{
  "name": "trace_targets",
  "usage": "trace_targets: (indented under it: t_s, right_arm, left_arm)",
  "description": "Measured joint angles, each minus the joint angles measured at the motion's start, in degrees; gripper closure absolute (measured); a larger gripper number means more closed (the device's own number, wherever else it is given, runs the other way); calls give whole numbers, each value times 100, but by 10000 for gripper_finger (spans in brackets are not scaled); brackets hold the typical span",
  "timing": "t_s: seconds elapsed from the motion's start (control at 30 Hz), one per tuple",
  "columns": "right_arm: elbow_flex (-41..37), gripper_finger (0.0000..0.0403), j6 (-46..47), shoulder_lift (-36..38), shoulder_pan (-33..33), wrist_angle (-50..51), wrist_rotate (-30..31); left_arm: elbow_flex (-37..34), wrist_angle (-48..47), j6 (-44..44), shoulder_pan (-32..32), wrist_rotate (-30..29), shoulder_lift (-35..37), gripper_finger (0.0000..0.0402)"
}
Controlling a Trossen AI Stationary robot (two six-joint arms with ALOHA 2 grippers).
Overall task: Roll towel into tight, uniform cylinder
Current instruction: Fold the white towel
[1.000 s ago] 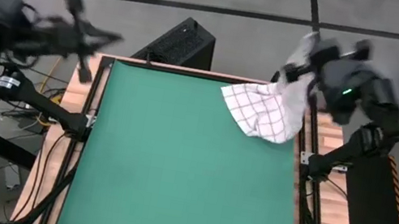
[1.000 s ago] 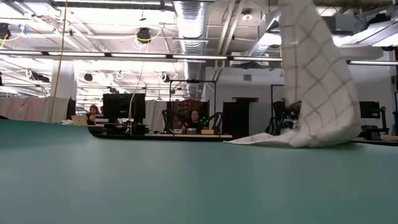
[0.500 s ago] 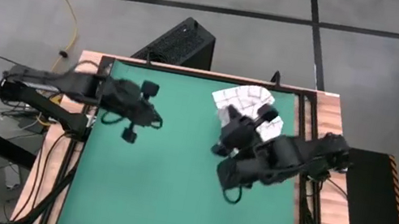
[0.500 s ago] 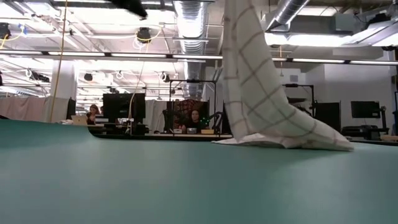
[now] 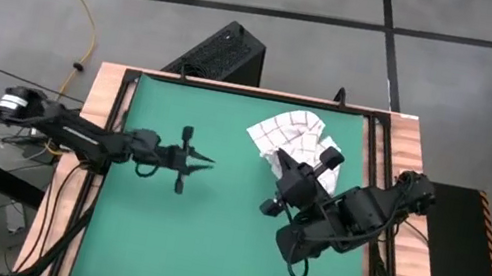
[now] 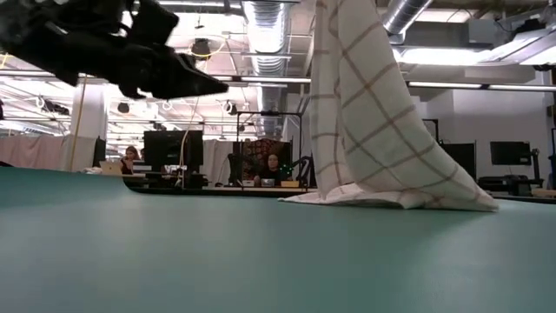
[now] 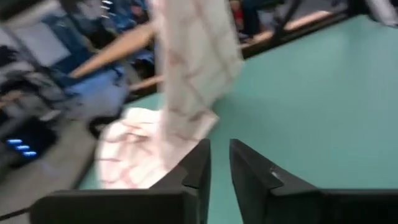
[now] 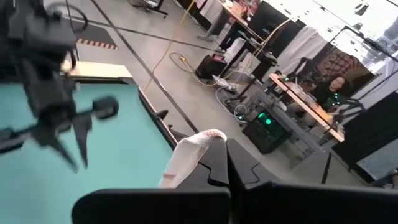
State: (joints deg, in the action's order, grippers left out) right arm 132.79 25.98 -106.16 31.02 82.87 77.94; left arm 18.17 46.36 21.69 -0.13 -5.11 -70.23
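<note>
Towel (image 5: 285, 135): thin white cloth with a red-brown grid of checks. One part lies crumpled on the green mat (image 5: 178, 238) near the mat's far right corner; the rest is drawn up off the mat, and in the low view (image 6: 365, 113) it hangs as a tall drape that widens to a spread foot on the mat. The cloth is unrolled, with loose folds at the base.

Right gripper (image 5: 279, 169): above the right half of the mat, just beside the heap on its near side. Its jaws are clenched on an upper fold of the towel; the right wrist view shows a bunch of white cloth (image 8: 189, 155) pinched where the two dark fingers meet. The right arm runs back from there toward the right edge of the tabletop.

Left gripper (image 5: 205, 161): over the middle of the mat, reaching in level from the left, fingertips pointing toward the towel and well apart from it. Its jaws stand slightly released with a narrow gap between them and nothing in it, as the left wrist view shows (image 7: 219, 168), where the hanging towel (image 7: 186, 81) is straight ahead. In the low view this gripper (image 6: 187, 83) hovers clear above the mat.

Green mat: covers most of the wooden tabletop (image 5: 406, 151), which has black rails along its sides.

Beyond the tabletop: a workshop with desks and monitors, and seated people (image 6: 274, 165) in the far background.
</note>
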Motion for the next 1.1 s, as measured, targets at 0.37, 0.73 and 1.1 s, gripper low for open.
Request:
trace_targets:
  t_s: [0.37,0.73,1.1]
  right_arm:
    - [0,403,-1452,-100,-58,-1445,-124]
    - [0,403,-1725,-102,63,-1652,-195]
    - [0,403,-2113,-102,141,-2100,-355]
  left_arm:
    - [1142,464,100,148,-772,-2049,260]
    - [1689,1158,-189,599,-675,-3517,255]
    - [2090,1627,-193,705,-570,-3878,255]
